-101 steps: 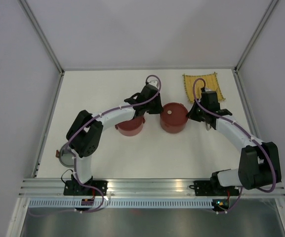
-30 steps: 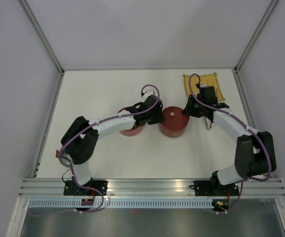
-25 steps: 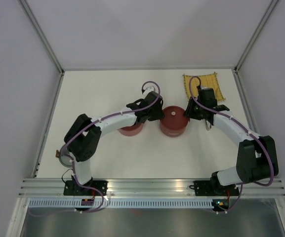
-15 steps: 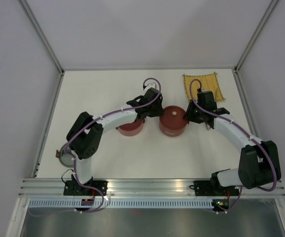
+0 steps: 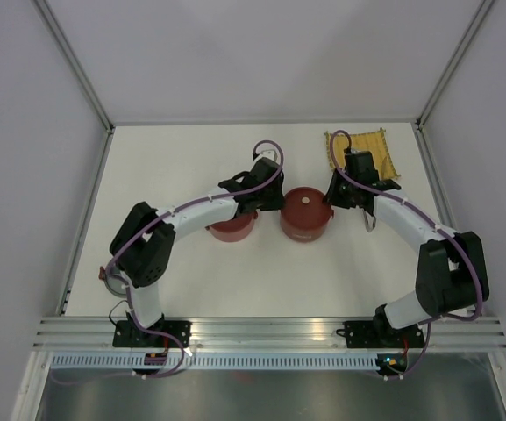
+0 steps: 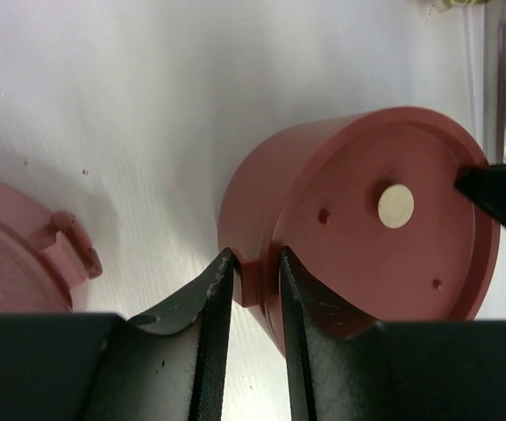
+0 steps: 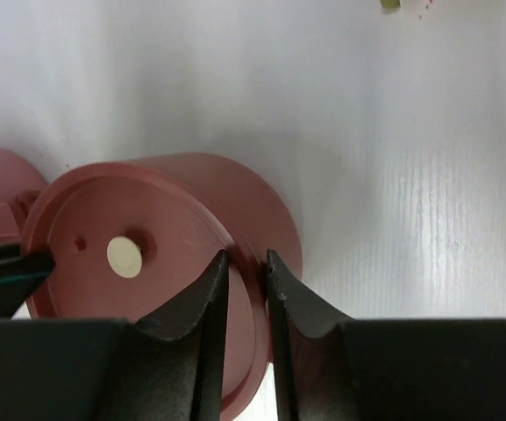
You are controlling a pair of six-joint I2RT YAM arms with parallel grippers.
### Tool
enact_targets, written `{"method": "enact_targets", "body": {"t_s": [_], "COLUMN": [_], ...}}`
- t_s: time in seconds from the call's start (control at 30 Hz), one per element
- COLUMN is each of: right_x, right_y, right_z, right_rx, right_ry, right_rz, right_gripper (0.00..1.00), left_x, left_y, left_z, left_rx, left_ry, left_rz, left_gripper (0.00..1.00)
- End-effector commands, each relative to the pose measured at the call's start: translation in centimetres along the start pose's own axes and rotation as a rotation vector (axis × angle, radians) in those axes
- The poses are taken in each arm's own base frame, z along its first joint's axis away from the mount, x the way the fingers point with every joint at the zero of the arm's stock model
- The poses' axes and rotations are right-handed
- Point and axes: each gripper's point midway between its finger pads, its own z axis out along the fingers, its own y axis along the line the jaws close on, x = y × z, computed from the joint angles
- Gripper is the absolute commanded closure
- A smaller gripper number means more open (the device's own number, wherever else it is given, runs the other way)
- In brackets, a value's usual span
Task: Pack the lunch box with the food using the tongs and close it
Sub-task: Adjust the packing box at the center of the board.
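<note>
As I watched, the left gripper [image 6: 254, 259] pinched the closed lunch box [image 6: 358, 246] by one side, and the right gripper [image 7: 246, 257] seemed clamped on the opposite edge.

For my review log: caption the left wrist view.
Left gripper pinches the side tab of the lidded lunch box.

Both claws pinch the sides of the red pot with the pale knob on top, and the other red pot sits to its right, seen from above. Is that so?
Not quite: the other red pot sits to the left of the knobbed pot, as the top view shows. The left claw and right claw do pinch its sides.
</note>
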Motion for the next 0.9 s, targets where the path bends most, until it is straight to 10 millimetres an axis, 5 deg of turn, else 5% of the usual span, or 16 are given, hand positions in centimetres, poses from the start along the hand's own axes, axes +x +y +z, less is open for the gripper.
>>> {"method": "enact_targets", "body": {"t_s": [0.0,0.23,0.57,0.63,0.87], "right_x": [2.8,2.9,3.7,2.4,-5.1], "right_y": [0.9,3.2,2.6,3.3,6.2], "right_z": [1.7,3.5,2.7,1.9,-2.2], "right_rx": [-0.039,-0.075,-0.01,-0.017,-0.032], "right_ry": [0.098,0.133,0.14,0.121,-0.033], "right_rz": [-0.015,-0.073,-0.076,-0.076,-0.149], "right_gripper": [0.74,0.76,0.72,0.7,0.31], "left_x": [1.2,1.8,0.4,-0.6,-6.3], "left_y": [-1.0,0.5,1.1,0.8,0.0], "left_z": [-2.1,-3.0,-4.3,-4.8,-8.7], "left_rx": [0.061,0.023,-0.008,0.007,0.106], "left_ry": [0.029,0.015,-0.033,-0.049,-0.14], "left_rz": [-0.027,-0.041,-0.025,-0.017,-0.042], "left_gripper": [0.68,0.68,0.68,0.66,0.45]}}
